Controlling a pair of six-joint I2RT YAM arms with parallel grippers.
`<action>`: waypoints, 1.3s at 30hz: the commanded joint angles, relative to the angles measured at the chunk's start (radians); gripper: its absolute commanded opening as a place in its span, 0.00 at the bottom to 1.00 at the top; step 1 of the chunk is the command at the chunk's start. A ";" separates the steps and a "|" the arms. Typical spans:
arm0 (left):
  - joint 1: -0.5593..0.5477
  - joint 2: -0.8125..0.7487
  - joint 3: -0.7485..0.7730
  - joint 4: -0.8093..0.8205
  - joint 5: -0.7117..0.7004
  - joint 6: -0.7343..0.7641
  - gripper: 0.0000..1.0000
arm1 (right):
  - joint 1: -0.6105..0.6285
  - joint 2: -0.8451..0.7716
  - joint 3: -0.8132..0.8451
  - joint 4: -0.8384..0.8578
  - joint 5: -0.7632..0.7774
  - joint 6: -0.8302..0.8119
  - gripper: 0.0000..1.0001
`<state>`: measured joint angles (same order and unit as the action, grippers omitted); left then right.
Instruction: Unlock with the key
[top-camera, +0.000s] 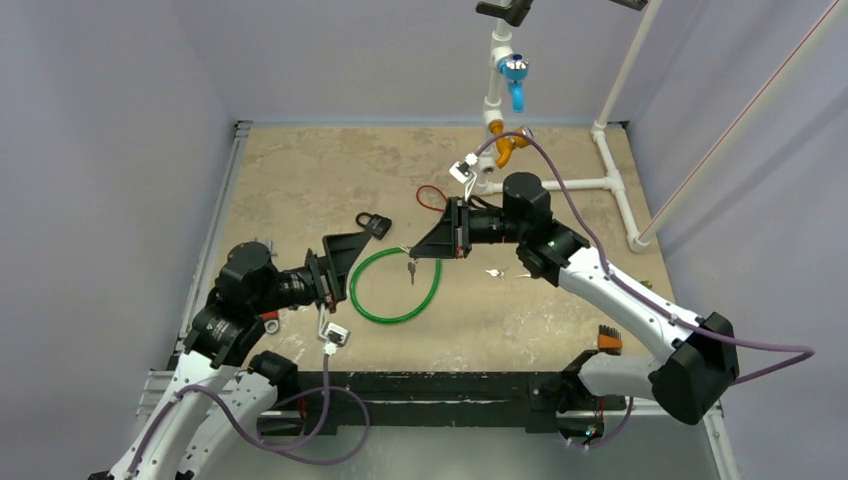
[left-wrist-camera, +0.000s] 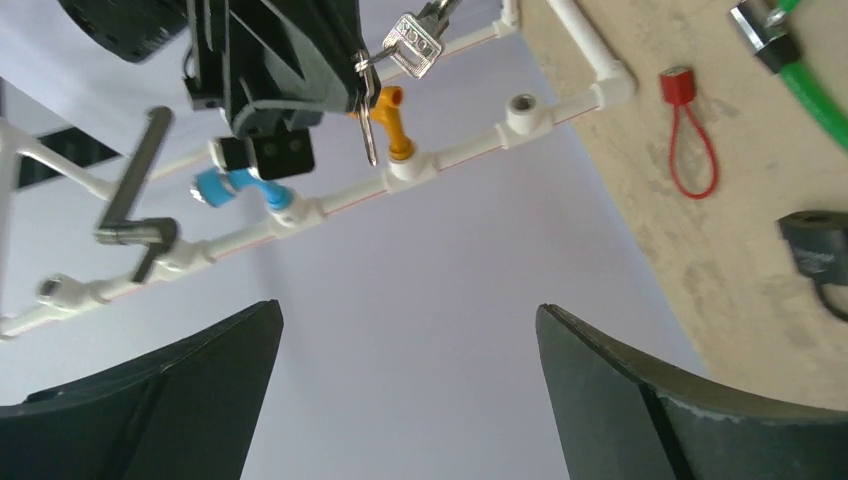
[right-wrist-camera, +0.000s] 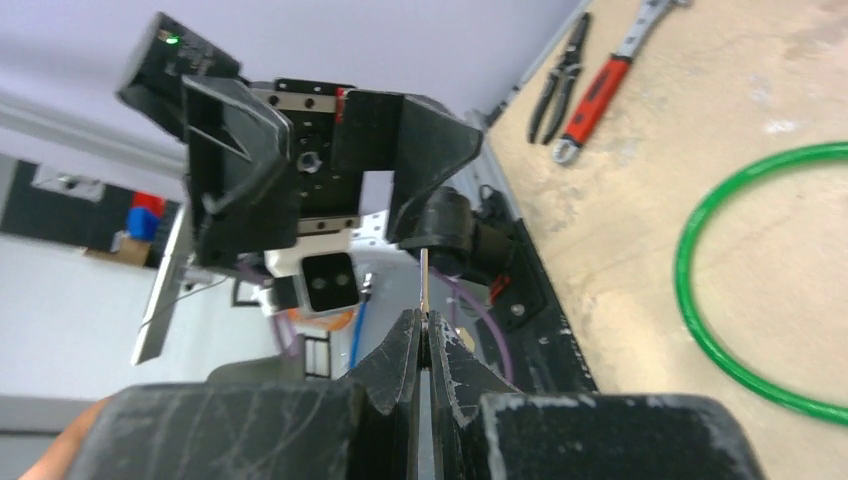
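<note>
My right gripper (top-camera: 413, 250) is shut on the small silver key (right-wrist-camera: 425, 280); its thin blade sticks out past the closed fingertips in the right wrist view. It hovers over the top of the green cable loop (top-camera: 395, 287). In the left wrist view a silver key (left-wrist-camera: 370, 135) and a key head (left-wrist-camera: 412, 45) hang at that gripper's tip. My left gripper (top-camera: 350, 265) is open and empty, raised left of the loop and facing the right gripper. The green cable (left-wrist-camera: 815, 100) ends in a metal lock head (left-wrist-camera: 757, 28).
A black padlock (top-camera: 373, 223) and a red wire loop (top-camera: 430, 197) lie behind the cable loop. Two loose keys (top-camera: 495, 271) lie right of it. A white pipe frame with valves (top-camera: 497, 100) stands at the back. Pliers (right-wrist-camera: 555, 90) and a red-handled wrench (right-wrist-camera: 600, 85) lie at the table's left edge.
</note>
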<state>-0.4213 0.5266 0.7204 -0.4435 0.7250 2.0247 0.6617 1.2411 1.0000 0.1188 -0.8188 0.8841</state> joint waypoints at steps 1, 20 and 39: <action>0.001 0.066 0.035 -0.072 -0.044 -0.326 1.00 | 0.001 -0.059 0.016 -0.260 0.134 -0.196 0.00; -0.116 1.010 0.553 -0.342 -0.150 -1.024 0.94 | -0.121 -0.422 -0.149 -0.542 0.369 -0.268 0.00; -0.159 1.521 0.963 -0.373 -0.216 -1.183 0.79 | -0.145 -0.498 -0.081 -0.550 0.280 -0.281 0.00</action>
<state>-0.5713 2.0140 1.5887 -0.8207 0.5121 0.9192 0.5220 0.7521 0.8509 -0.4465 -0.5098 0.6189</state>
